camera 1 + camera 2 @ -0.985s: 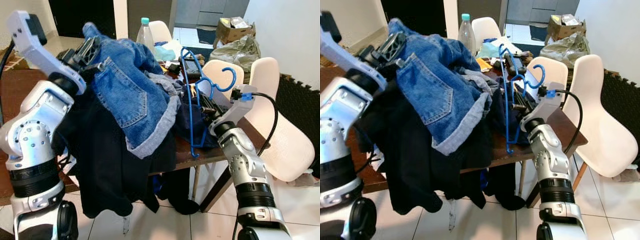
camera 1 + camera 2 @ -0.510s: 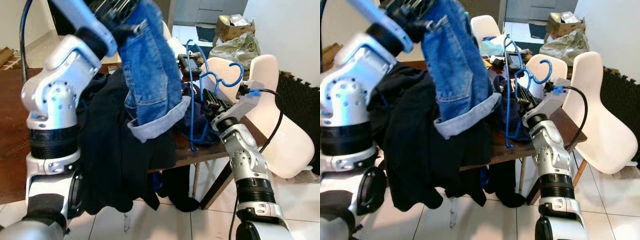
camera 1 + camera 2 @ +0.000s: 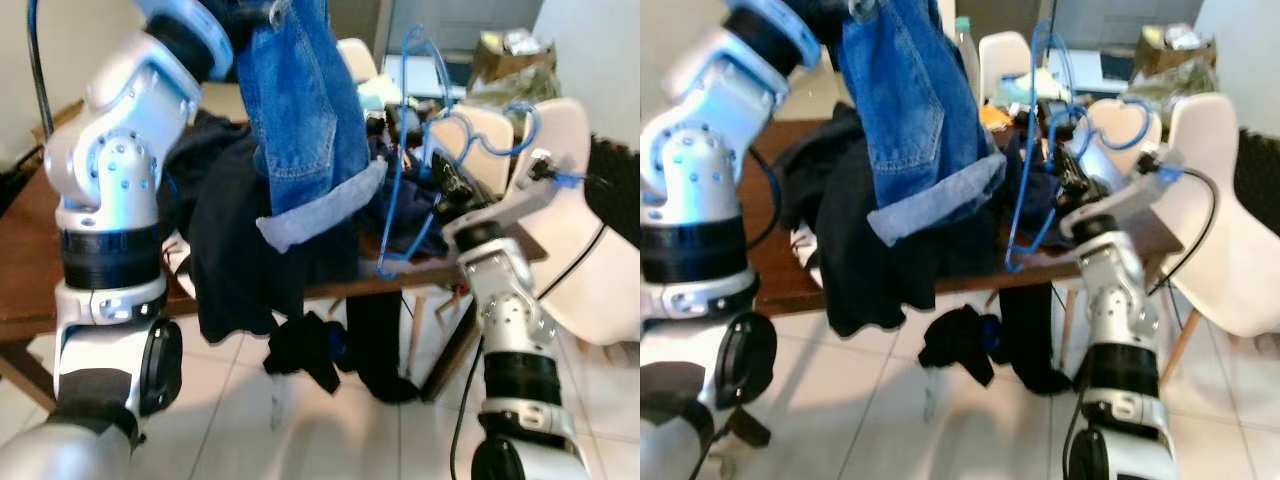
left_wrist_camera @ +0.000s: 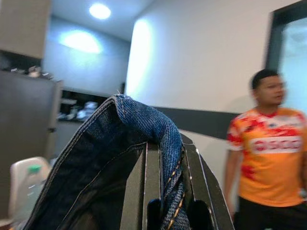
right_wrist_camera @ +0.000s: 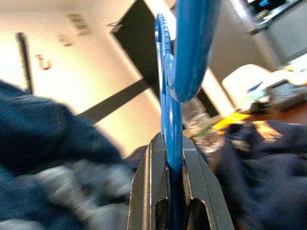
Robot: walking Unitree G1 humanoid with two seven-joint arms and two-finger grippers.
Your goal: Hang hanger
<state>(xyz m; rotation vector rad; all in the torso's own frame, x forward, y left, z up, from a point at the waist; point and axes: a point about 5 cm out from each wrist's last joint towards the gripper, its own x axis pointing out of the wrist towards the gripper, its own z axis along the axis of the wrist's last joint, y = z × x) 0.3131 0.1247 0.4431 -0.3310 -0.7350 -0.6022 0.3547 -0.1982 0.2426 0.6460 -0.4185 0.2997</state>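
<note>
a: item one, right gripper (image 5: 173,191)?
b: black fingers (image 5: 149,182) clamped on the blue hanger (image 3: 405,160), which stands upright above it, hook (image 3: 490,125) curling just over the wrist. dark clothes (image 3: 1030,200) heaped on the brown table (image 3: 30,290) beside it.

a: item two, left gripper (image 4: 165,191)?
b: raised high, well apart from the right one; fingers pinched on the edge of the denim shorts (image 3: 305,110), which dangle below. a person in an orange shirt (image 4: 268,158) beyond it.

a: handling note?
b: probably keep both grips firm, bring the hanger level, and feed its shoulder into the shorts' waistband slowly, clear of the heap.
</note>
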